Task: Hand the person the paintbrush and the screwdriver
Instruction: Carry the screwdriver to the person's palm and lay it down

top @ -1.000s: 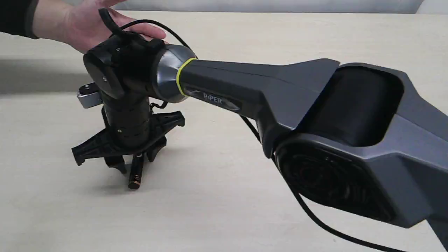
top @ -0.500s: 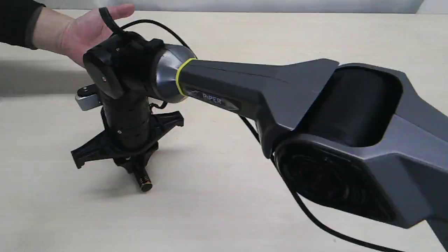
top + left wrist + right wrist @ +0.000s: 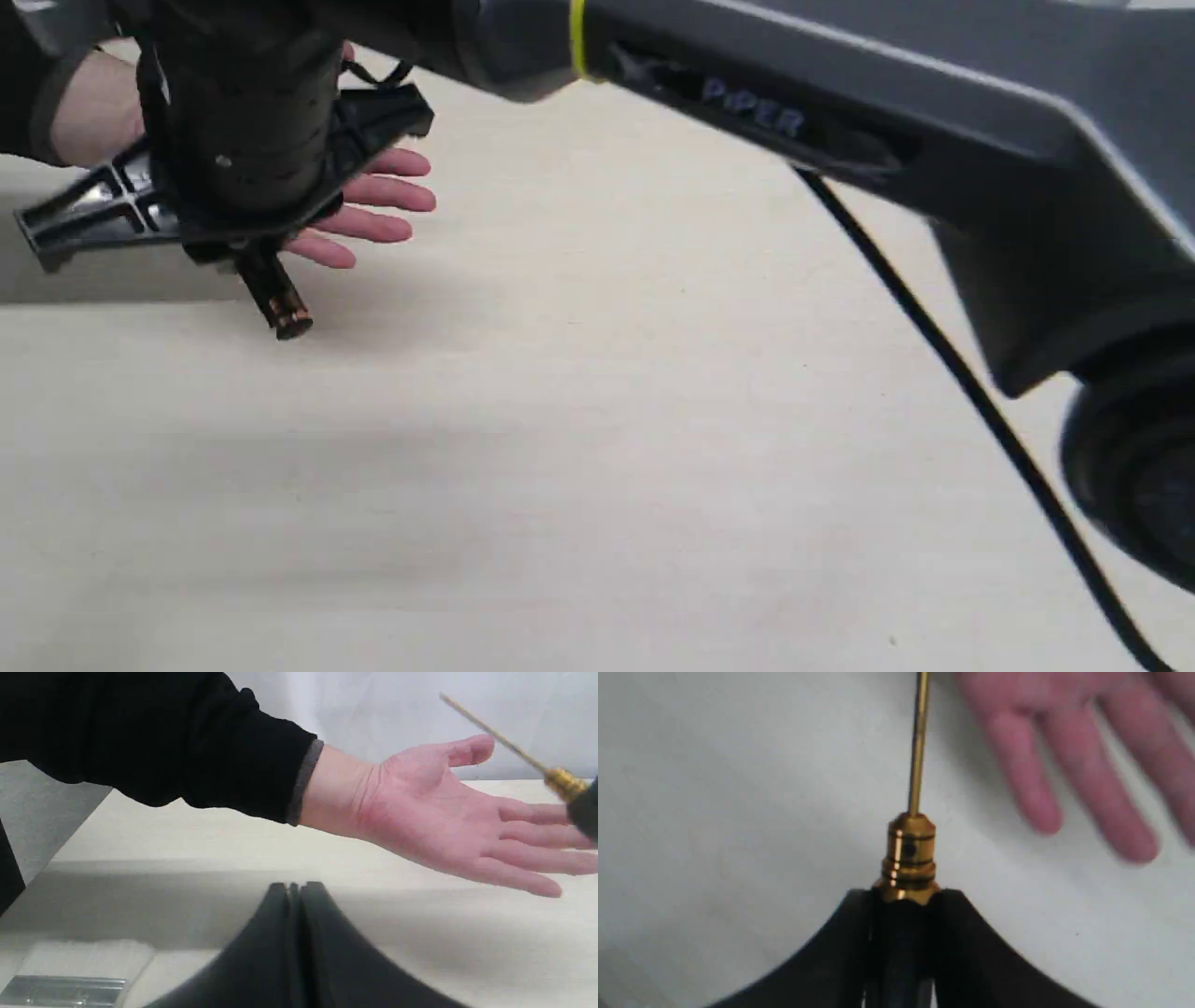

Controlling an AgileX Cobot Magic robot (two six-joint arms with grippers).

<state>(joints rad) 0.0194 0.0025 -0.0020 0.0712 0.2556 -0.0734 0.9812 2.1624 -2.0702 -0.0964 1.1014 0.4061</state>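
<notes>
My right gripper (image 3: 903,897) is shut on the black handle of the screwdriver (image 3: 909,856). The gold collar and thin brassy shaft stick out beyond the fingertips. In the exterior view this gripper (image 3: 233,250) hangs in the air at the upper left, with the screwdriver (image 3: 276,301) handle end slanting down below it. The person's open hand (image 3: 378,196) is palm up just behind the gripper. From the left wrist, the hand (image 3: 444,816) lies under the screwdriver shaft (image 3: 495,732). My left gripper (image 3: 294,889) is shut on nothing, well above the table. The paintbrush (image 3: 70,977) lies below it, only its bristles and ferrule showing.
The right arm's grey forearm (image 3: 840,103) spans the top of the exterior view, and its black cable (image 3: 980,411) hangs down at the right. The pale wooden table (image 3: 560,467) runs under everything. A dark sleeve (image 3: 163,742) covers the person's forearm.
My right gripper closed on the screwdriver, lifted it off the table and carried it up toward the person's hand, which has opened flat behind the gripper.
</notes>
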